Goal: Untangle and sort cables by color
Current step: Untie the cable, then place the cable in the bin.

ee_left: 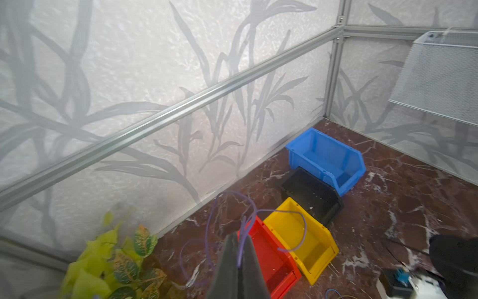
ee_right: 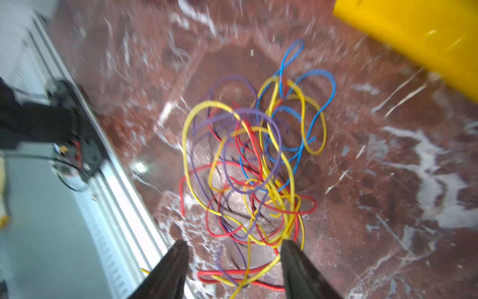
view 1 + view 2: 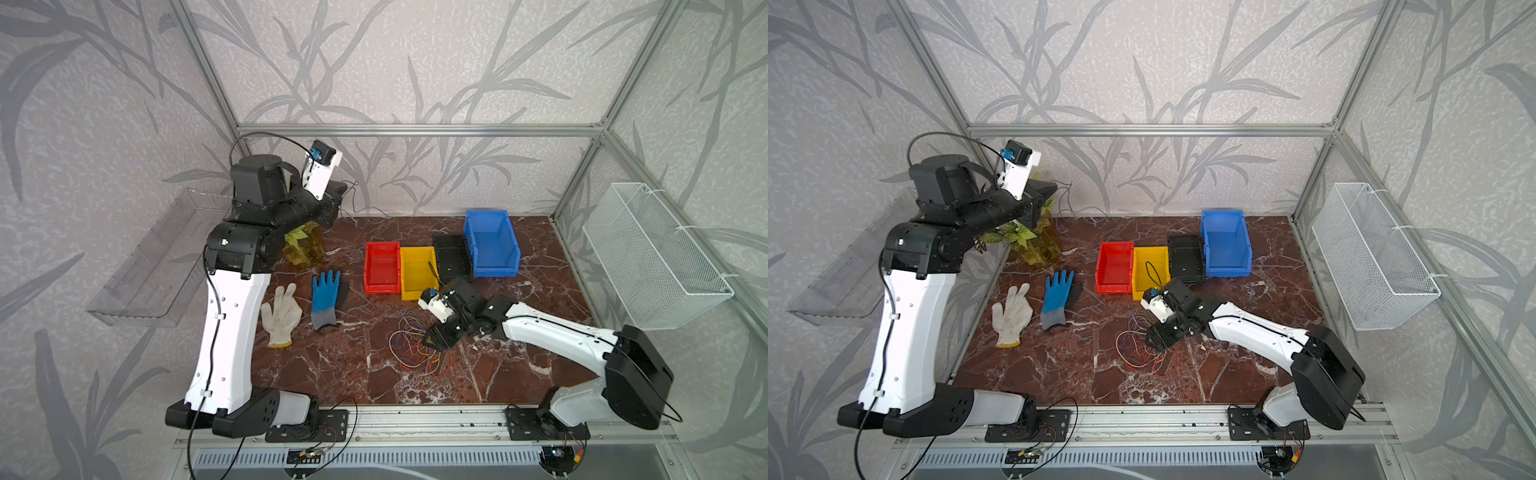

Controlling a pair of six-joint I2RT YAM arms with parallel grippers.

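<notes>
The cables (image 2: pixel 252 178) lie tangled (red, yellow, blue, purple loops).

Tangled red, yellow, blue and purple cables (image 3: pixel 413 347) lie heaped on the table (image 3: pixel 332 374).

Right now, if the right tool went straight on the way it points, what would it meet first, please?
Most likely the tangled cables on the table: the right tool, open, points down into the pile, though depth is unclear.
</notes>
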